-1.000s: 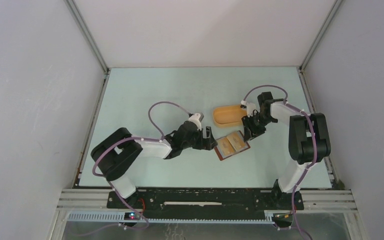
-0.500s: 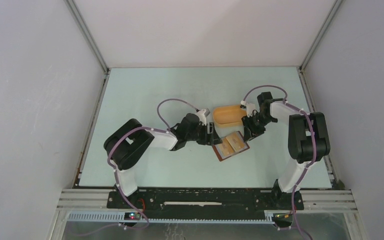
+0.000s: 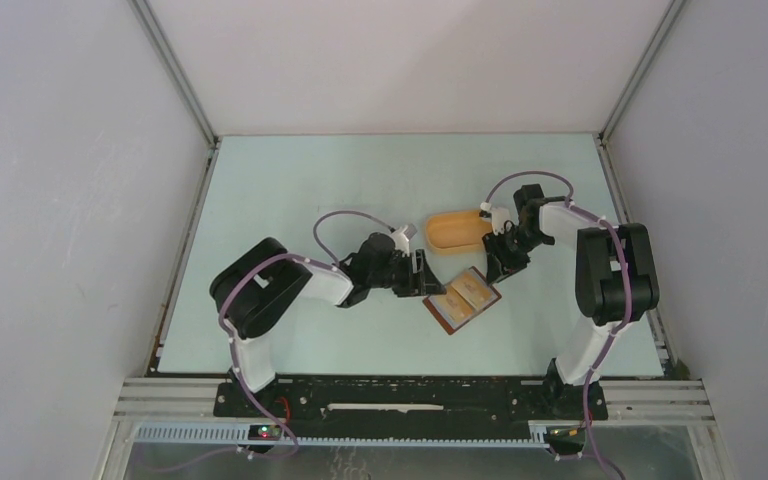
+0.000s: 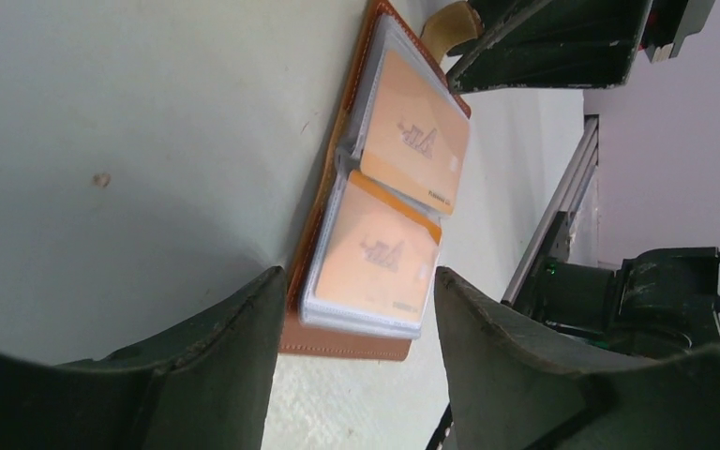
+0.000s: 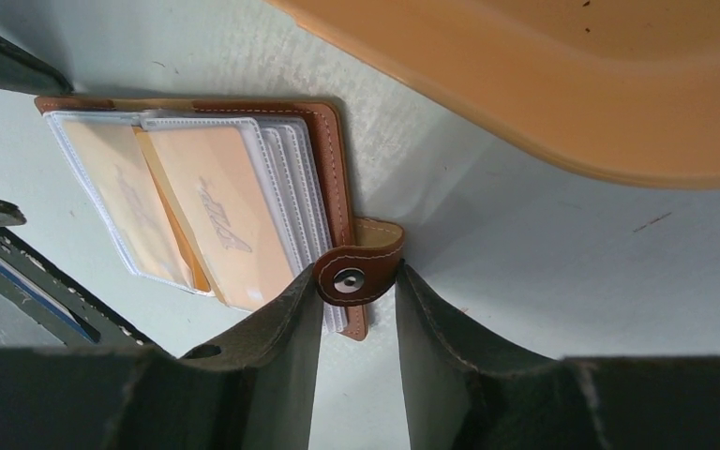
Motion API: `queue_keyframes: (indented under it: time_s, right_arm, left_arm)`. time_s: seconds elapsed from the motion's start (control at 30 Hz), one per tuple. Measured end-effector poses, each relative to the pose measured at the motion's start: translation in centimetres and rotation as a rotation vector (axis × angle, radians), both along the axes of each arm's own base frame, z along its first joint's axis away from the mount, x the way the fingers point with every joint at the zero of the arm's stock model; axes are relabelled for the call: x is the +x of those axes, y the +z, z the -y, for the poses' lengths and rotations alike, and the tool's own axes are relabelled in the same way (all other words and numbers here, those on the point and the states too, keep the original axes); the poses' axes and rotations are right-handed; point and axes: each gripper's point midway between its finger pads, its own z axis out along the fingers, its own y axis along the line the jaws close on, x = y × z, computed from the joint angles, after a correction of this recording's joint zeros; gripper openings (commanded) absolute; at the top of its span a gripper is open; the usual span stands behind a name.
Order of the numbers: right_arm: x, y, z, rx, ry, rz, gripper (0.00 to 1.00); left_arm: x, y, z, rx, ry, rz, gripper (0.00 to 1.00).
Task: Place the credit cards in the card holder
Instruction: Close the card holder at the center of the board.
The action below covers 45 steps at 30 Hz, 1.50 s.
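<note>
The reddish-brown card holder [image 3: 463, 299] lies open on the table. Its clear sleeves hold two orange cards [image 4: 414, 131], which also show in the right wrist view [image 5: 216, 211]. No pale grey loose card is in view. My left gripper [image 3: 425, 277] is open at table level. Its fingers straddle the holder's near end in the left wrist view [image 4: 358, 286] without touching it. My right gripper [image 3: 493, 268] is at the holder's far right corner. In the right wrist view this gripper [image 5: 358, 281] is part open around the snap flap [image 5: 364, 267].
The orange-yellow oval tray [image 3: 455, 230] stands just behind the holder, close to the right gripper, and its rim fills the top of the right wrist view [image 5: 572, 94]. The enclosure's walls and metal rails ring the pale green table.
My left arm has swung right and brought its open gripper up to the holder. The holder has shifted and turned slightly toward the near side. The right gripper has stayed at the flap.
</note>
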Motion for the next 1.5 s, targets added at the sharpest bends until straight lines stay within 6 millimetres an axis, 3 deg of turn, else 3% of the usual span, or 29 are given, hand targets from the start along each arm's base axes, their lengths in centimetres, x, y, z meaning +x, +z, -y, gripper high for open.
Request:
queue_keyframes:
  time_s: [0.13,0.37,0.73,1.03,1.5]
  right_arm:
    - [0.0,0.2,0.0,0.005,0.005,0.005,0.5]
    - [0.4,1.9,-0.1,0.016,0.017,0.077,0.5]
    - [-0.4,0.2,-0.6,-0.001,0.039,0.015,0.46]
    - [-0.8,0.1,-1.0,0.006,0.052,-0.005,0.42]
    - [-0.7,0.0,-0.9,0.001,0.054,-0.004,0.4]
  left_arm:
    - [-0.5,0.2,-1.5,0.036,0.036,0.007,0.68]
    - [-2.3,0.2,-5.1,0.085,0.135,0.0,0.75]
    - [-5.6,0.6,-2.3,-0.056,0.224,-0.147,0.8]
    - [-4.6,0.3,-1.0,-0.18,0.361,-0.23,0.78]
    - [-3.5,0.9,0.2,-0.3,0.365,-0.175,0.77]
